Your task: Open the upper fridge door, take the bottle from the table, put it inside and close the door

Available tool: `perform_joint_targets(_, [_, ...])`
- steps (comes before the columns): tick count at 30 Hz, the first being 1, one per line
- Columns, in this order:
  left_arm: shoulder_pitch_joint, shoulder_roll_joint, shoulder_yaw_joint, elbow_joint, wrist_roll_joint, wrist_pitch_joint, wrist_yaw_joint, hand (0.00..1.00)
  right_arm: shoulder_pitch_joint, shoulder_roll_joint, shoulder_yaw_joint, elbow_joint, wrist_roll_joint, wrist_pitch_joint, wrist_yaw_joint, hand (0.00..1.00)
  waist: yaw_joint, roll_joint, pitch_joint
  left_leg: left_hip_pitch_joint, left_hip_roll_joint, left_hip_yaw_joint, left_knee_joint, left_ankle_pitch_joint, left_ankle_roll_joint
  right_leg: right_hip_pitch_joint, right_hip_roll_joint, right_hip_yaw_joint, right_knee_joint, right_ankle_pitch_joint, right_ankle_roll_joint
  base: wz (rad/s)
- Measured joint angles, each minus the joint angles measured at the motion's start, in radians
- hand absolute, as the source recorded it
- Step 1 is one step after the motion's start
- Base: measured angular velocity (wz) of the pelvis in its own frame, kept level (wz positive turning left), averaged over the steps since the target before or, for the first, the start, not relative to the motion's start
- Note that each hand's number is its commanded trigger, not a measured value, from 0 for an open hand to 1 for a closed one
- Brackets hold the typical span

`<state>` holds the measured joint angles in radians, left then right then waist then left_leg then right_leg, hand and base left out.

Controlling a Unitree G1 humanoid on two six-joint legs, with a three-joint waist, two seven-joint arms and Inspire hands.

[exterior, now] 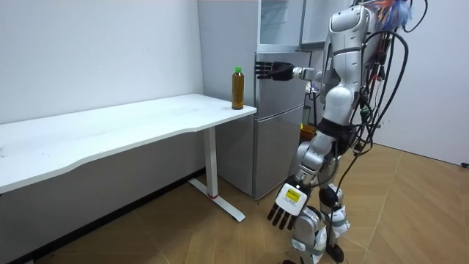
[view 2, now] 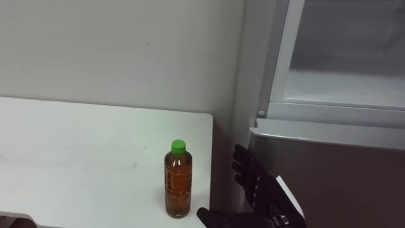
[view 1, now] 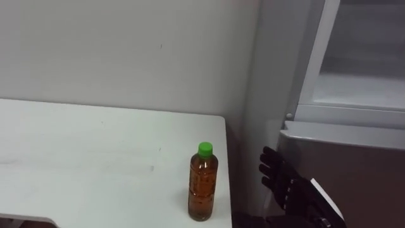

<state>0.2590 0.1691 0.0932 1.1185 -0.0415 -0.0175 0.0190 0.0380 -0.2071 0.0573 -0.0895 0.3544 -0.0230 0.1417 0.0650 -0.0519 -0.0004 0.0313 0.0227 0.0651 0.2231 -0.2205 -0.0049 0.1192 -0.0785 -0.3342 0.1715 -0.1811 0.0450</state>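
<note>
A clear bottle (view 1: 203, 183) of brown drink with a green cap stands upright near the front right corner of the white table (view 1: 76, 152). My right hand (view 1: 285, 183) is held out open, fingers straight, just right of the bottle and past the table's edge, in front of the fridge's grey lower door (view 1: 354, 164). It does not touch the bottle. The upper fridge compartment (view 1: 361, 82) stands open above it, showing a white shelf. In the room view my left hand (exterior: 284, 209) hangs open beside my leg.
A narrow gap separates the table's right edge from the fridge (exterior: 278, 117). A plain white wall (view 1: 126, 50) runs behind the table. In the room view I stand upright on a wooden floor (exterior: 410, 213), facing the table, with the fridge to my right.
</note>
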Motion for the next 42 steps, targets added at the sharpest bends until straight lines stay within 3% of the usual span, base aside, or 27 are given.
perform_joint_targets(15, [0.008,0.001,-0.040,-0.002,0.125,0.063,0.014,0.00,-0.023,-0.007,0.005,0.040,0.013,0.000,-0.084,0.00,0.025,0.002,0.0010,-0.025,-0.004,-0.036,0.018,0.005,-0.002,-0.001,-0.001,-0.026,0.001,0.000,0.000,0.06])
perform_joint_targets(29, [-0.019,0.002,-0.078,-0.023,0.123,0.062,0.008,0.00,-0.179,-0.033,0.033,0.178,-0.005,-0.002,-0.150,0.00,0.027,-0.008,0.0058,-0.128,-0.017,-0.075,0.050,0.023,0.006,-0.076,-0.010,-0.050,0.018,0.003,-0.005,0.09])
perform_joint_targets(38, [-0.036,0.000,-0.112,-0.022,0.116,0.062,0.009,0.00,-0.198,-0.028,0.040,0.264,0.025,-0.014,-0.177,0.00,0.052,-0.003,0.0082,-0.151,-0.018,-0.080,0.051,0.035,0.004,-0.097,-0.011,-0.056,0.024,0.006,-0.010,0.01])
perform_joint_targets(42, [-0.036,0.000,-0.124,-0.020,0.116,0.062,0.005,0.00,-0.219,-0.024,0.041,0.274,0.037,-0.014,-0.198,0.00,0.053,0.002,0.0135,-0.177,-0.018,-0.080,0.052,0.048,0.006,-0.126,-0.013,-0.055,0.032,0.009,-0.014,0.00])
